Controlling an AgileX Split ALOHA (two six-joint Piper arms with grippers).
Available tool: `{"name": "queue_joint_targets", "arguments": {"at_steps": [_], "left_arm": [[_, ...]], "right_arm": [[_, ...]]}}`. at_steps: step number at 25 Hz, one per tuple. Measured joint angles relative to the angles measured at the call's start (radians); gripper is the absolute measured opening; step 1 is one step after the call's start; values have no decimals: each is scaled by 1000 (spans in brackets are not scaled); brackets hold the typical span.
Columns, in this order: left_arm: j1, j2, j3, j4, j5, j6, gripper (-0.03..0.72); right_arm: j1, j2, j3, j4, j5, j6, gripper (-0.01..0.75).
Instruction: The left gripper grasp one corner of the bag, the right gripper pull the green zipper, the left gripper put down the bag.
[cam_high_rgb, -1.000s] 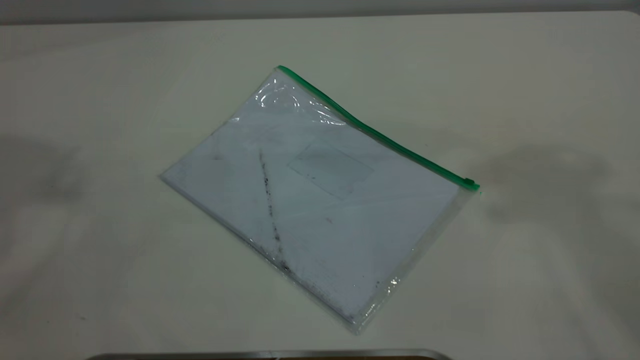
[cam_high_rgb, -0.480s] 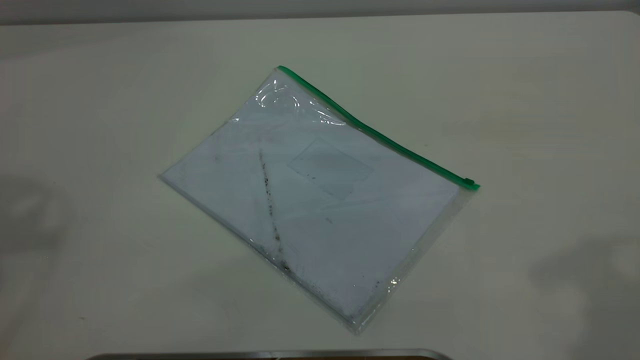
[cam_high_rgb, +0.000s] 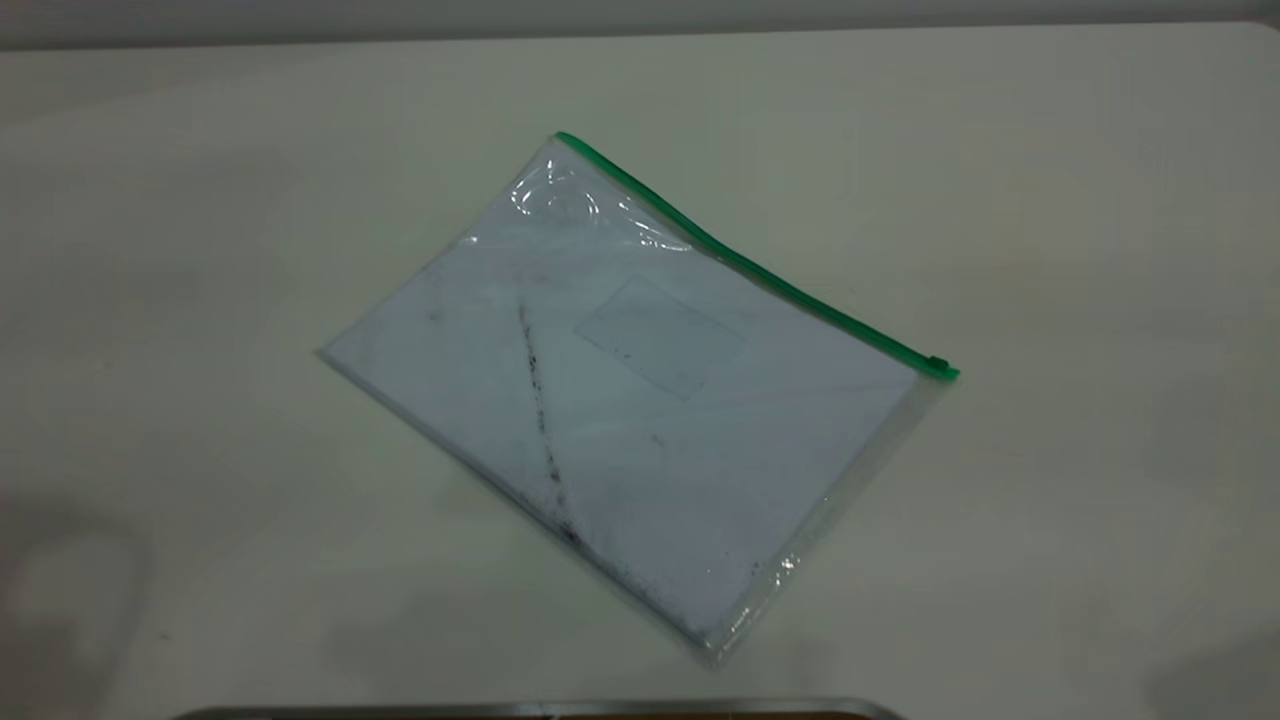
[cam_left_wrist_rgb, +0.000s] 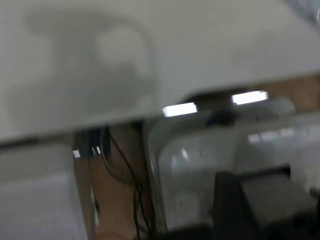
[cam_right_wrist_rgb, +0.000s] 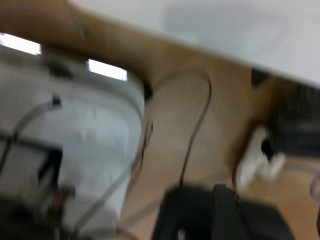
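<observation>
The bag lies flat on the white table in the exterior view, turned diagonally, with white paper and a dark smudge line inside. The green zipper runs along its far right long edge, with the slider tab at the right-hand end. Neither gripper shows in the exterior view; only faint shadows fall at the front left and front right corners. The left gripper is a dark blur at the bottom right of the left wrist view. The right gripper is a dark blur above the floor in the right wrist view.
A metal rim lies along the table's front edge. The left wrist view shows the table edge with cables below. The right wrist view shows brown floor and a looping cable.
The arm shadows on the table have slid toward the front corners, the right one almost out of view. The bag has not moved.
</observation>
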Motion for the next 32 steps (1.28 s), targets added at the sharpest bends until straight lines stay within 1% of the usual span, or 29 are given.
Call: {"name": "queue_joint_targets", "arguments": {"at_steps": [1, 3, 6, 8, 12, 15, 18, 22, 28, 30, 32], "left_arm": [[0, -29, 53, 1, 0, 0, 464], [0, -94, 148, 2, 0, 1, 464], [0, -227, 252, 26, 0, 1, 464], [0, -339, 293, 48, -6, 1, 464], [0, -558, 306, 65, -68, 1, 464], [0, -699, 306, 90, -89, -10, 464], [0, -813, 308, 98, -83, -34, 464], [0, -926, 328, 99, -45, -84, 464], [0, -1017, 331, 137, -43, -152, 464], [0, -1023, 331, 139, -40, -155, 464], [0, -1023, 331, 139, -38, -156, 464]], "right_arm": [[0, -16, 8, 0, -24, 9, 466], [0, -35, 17, -10, -35, 9, 466], [0, -48, 23, -24, -35, 9, 466], [0, -53, 23, -26, -35, 9, 466], [0, -92, 23, -26, -36, 9, 466], [0, -140, 23, -26, -35, 9, 466], [0, -187, 23, -26, -34, 9, 466], [0, -247, 23, -25, -30, 9, 466], [0, -325, 24, -25, -27, 9, 466], [-30, -384, 24, -17, -27, 9, 466], [-89, -465, 24, -10, -24, 9, 466]]}}
